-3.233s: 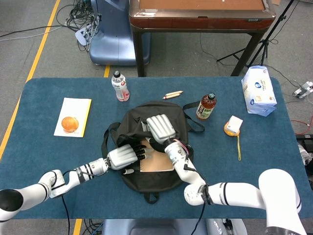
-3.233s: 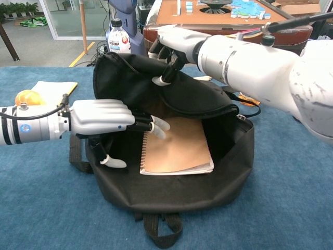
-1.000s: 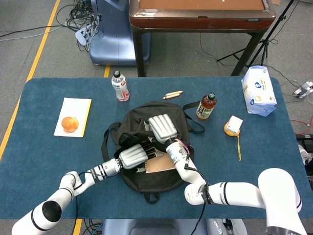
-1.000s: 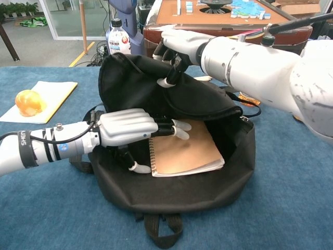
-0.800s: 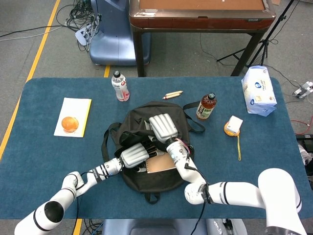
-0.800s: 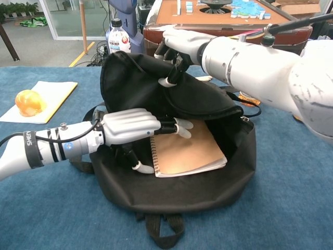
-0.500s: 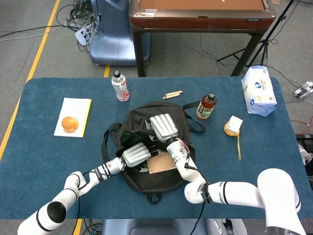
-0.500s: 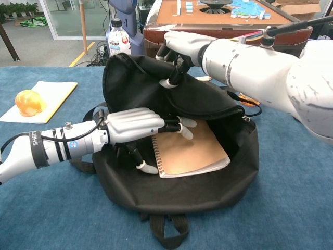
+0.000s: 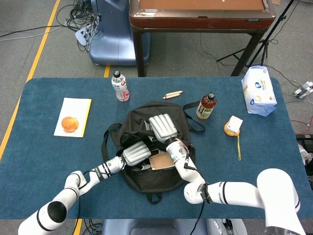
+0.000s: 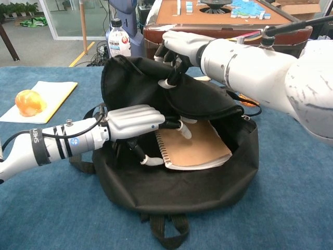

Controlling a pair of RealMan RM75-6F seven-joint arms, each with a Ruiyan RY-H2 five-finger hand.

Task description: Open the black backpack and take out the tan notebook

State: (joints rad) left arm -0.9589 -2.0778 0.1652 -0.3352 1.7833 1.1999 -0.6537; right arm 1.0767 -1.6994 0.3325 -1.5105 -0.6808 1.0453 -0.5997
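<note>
The black backpack (image 9: 146, 180) lies open in the middle of the blue table. My right hand (image 10: 179, 46) grips its upper flap (image 10: 140, 83) and holds it raised. Inside lies the tan notebook (image 10: 200, 145), spiral edge to the left, its far end hidden under the flap. My left hand (image 10: 136, 123) reaches into the opening. Its fingers (image 10: 182, 127) lie on the cover and its thumb (image 10: 151, 160) curls under the spiral edge, touching that corner. In the head view both my left hand (image 9: 137, 152) and my right hand (image 9: 162, 127) cover much of the notebook (image 9: 162, 163).
An orange (image 9: 70, 123) sits on a yellow-white pad at the left. Beyond the backpack stand a water bottle (image 9: 120, 86) and a tea bottle (image 9: 206, 106), with pencils (image 9: 172, 94) between them. A tape measure (image 9: 234, 126) and a tissue pack (image 9: 258, 91) lie at the right.
My left hand has reached further right into the backpack and its thumb has closed under the spiral edge. The notebook has slid right and turned slightly. My right hand keeps the flap up.
</note>
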